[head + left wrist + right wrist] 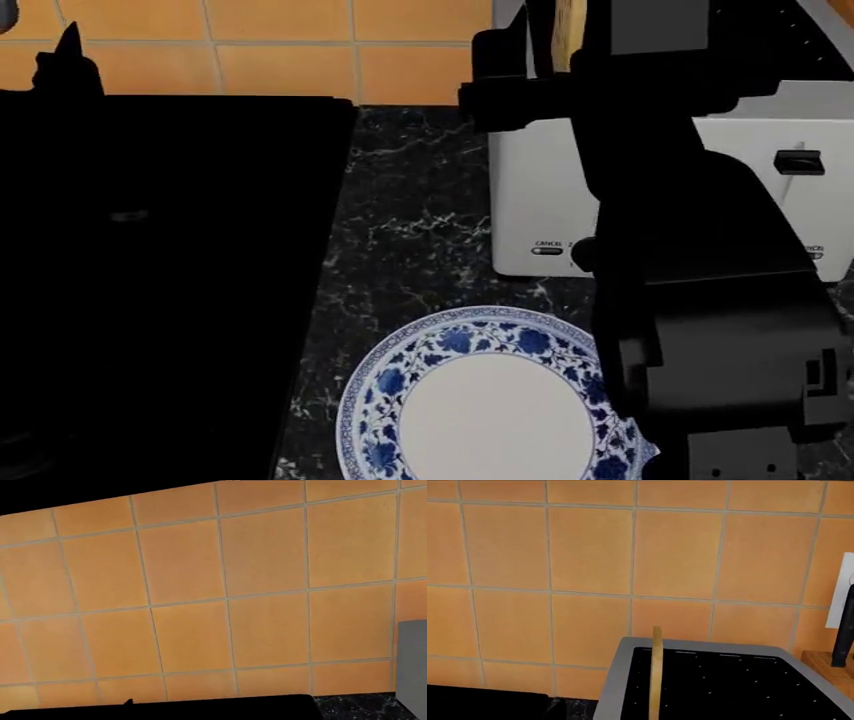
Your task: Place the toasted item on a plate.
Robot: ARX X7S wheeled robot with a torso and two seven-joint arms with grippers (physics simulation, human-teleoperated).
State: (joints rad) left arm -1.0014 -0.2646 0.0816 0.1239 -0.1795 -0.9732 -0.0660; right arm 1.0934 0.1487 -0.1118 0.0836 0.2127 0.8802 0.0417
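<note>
The toast slice stands upright at the top of the head view, between the black fingers of my right gripper, above the white toaster. In the right wrist view the toast shows edge-on as a thin tan strip over the toaster's dark top; the dark tip of one finger shows at the bottom edge there. The blue-rimmed white plate lies on the counter in front of the toaster, partly under my right arm. My left gripper is a dark shape at the far left by the wall; one of its fingers shows, pointing up.
Black marble counter runs between a large black shape at left and the toaster. The orange tiled wall is close behind. A wooden knife block with a dark handle stands right of the toaster.
</note>
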